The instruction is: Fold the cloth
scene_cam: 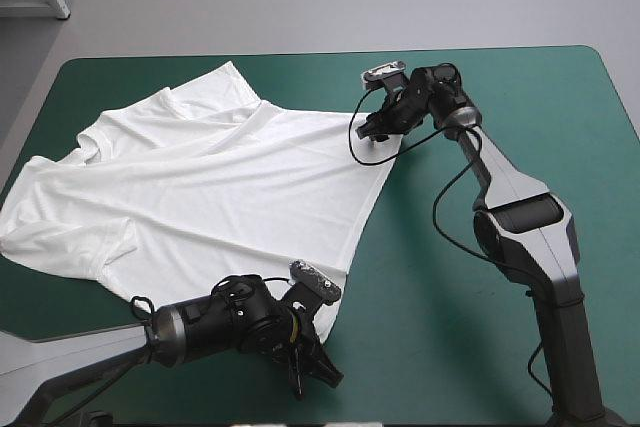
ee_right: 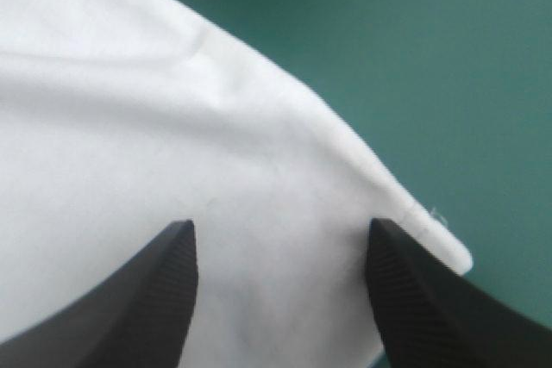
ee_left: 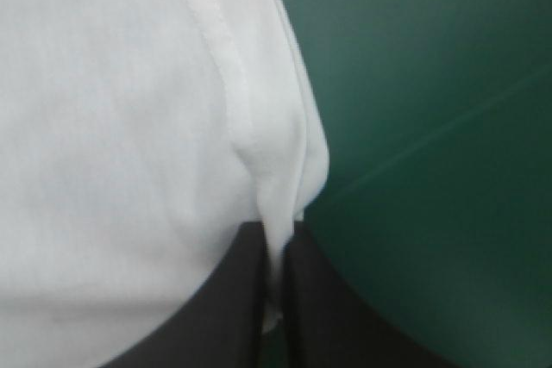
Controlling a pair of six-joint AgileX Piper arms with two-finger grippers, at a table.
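Observation:
The white T-shirt lies spread flat across the left half of the teal-green cover, its hem toward the middle of the table. My left gripper is at the near hem corner. In the left wrist view its black fingers are all but shut with a pinched fold of the T-shirt between them. My right gripper is at the far hem corner. The right wrist view has it standing open, fingers apart over the corner of the T-shirt.
Bare teal-green cover stretches over the right half of the table and along the near edge. One sleeve of the shirt reaches the table's left edge.

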